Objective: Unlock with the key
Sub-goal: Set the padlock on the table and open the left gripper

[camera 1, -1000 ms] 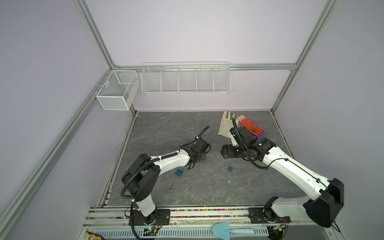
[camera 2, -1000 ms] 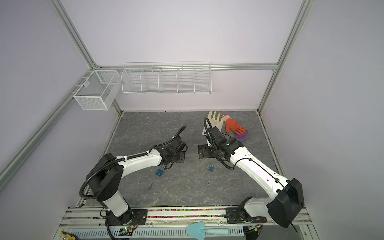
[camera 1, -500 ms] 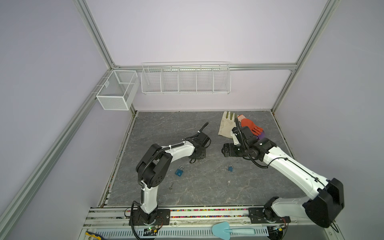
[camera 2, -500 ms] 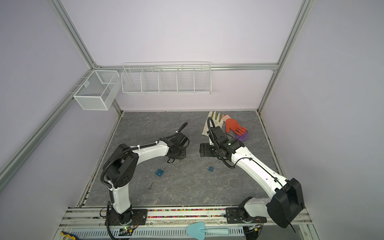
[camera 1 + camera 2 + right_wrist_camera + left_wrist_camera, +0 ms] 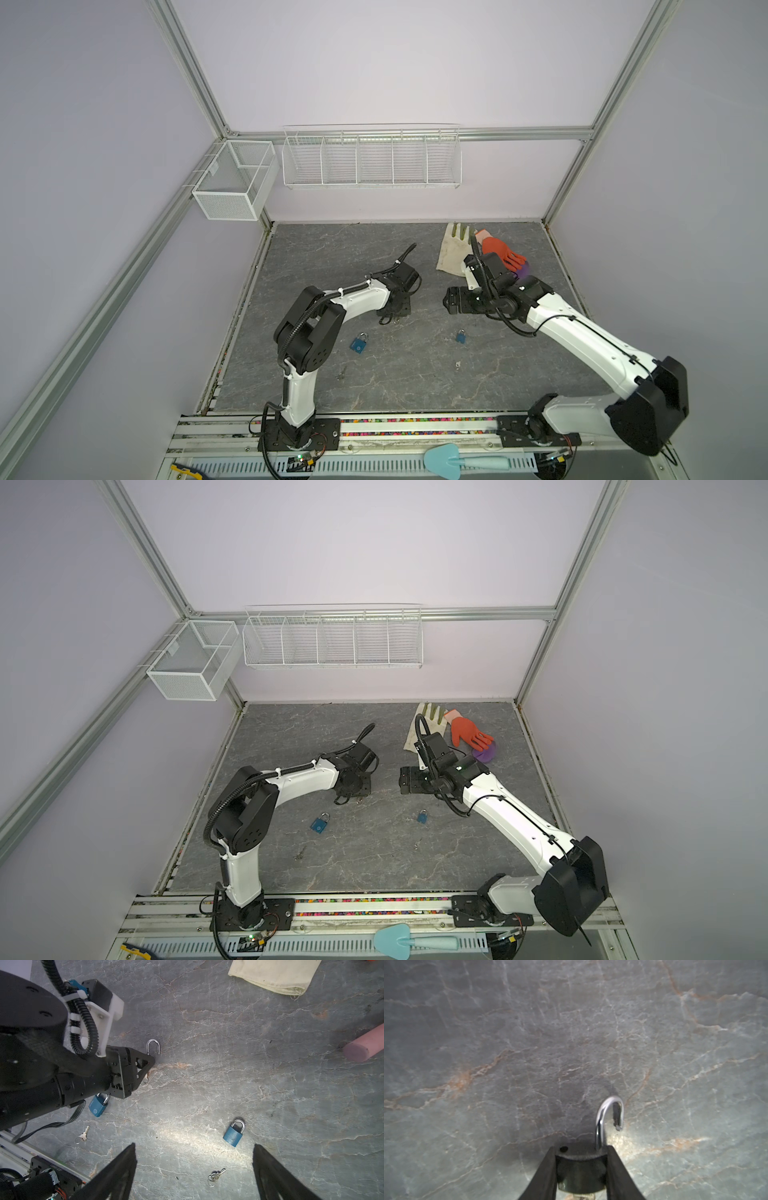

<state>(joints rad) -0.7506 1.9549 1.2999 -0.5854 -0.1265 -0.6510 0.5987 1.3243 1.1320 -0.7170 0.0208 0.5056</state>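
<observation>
Dull metal padlock [image 5: 580, 1168], glossy shackle [image 5: 611, 1100], matt stone-look tabletop [image 5: 529, 1043].

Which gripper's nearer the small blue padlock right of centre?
Right. The right gripper hangs open just back of the small blue padlock; the left gripper is farther off, gripping a dark padlock.

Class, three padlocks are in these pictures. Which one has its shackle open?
The dark padlock gripped by the left gripper: its shackle has one end free, whereas both blue padlocks on the table have theirs closed.
</observation>
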